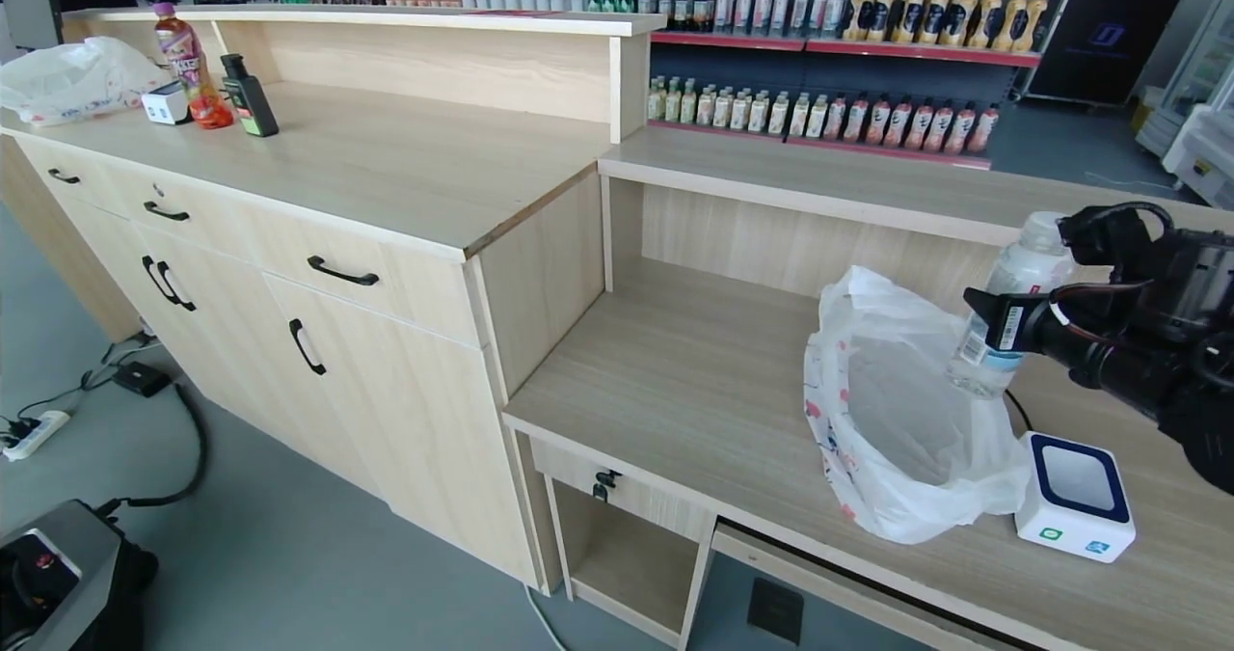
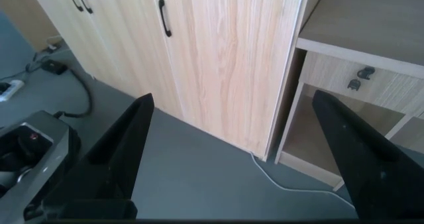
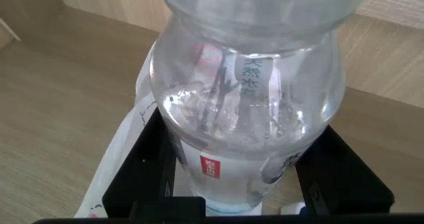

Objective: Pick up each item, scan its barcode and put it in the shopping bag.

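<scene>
Clear plastic water bottle [image 1: 1014, 289] sits clamped between the black fingers of my right gripper [image 1: 993, 331], cap end up and slightly tilted. Its lower end hangs at the open mouth of the white plastic shopping bag [image 1: 892, 420] on the low, pale wooden counter [image 1: 675, 371]. A white, blue-rimmed square scanner [image 1: 1075, 497] sits just beside the bag. My left gripper [image 2: 232, 131] hangs spread wide and empty above the grey floor [image 2: 199, 177].

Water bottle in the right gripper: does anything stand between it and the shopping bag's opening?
Nothing visible does. The right gripper holds the water bottle just above the open mouth of the shopping bag; the scanner stands beside the bag, out of the way.
</scene>
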Robot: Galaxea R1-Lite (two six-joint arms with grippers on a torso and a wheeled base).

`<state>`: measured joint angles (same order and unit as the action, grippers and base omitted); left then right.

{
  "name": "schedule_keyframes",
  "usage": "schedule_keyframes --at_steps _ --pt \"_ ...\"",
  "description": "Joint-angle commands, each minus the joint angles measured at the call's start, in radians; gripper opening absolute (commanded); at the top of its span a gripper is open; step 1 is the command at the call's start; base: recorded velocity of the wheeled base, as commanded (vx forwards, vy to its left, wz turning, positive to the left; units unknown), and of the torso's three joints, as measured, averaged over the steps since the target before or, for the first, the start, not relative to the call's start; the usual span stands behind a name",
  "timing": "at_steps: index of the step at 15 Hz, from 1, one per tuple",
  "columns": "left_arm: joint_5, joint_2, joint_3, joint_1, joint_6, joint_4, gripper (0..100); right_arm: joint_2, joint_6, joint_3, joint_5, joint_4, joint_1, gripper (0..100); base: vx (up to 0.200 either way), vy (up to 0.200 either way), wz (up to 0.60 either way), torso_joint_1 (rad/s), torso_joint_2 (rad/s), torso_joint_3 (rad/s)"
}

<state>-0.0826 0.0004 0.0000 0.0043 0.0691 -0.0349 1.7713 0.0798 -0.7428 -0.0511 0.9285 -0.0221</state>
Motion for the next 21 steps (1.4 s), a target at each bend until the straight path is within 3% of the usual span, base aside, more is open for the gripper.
schedule_keyframes --at_steps 1,15,21 --pt "0.000 0.000 0.000 0.000 0.000 0.000 100 0.135 0.003 -0.049 0.000 0.013 0.033 0 0.000 0.000 0.00 0.000 0.00 0.000" --pt "0.000 0.000 0.000 0.000 0.000 0.000 100 0.447 0.026 -0.125 0.013 0.297 0.044 0 0.000 0.000 0.00 0.000 0.00 0.000" --pt "0.000 0.000 0.000 0.000 0.000 0.000 100 0.491 0.031 -0.135 0.014 0.306 0.044 0 0.000 0.000 0.00 0.000 0.00 0.000"
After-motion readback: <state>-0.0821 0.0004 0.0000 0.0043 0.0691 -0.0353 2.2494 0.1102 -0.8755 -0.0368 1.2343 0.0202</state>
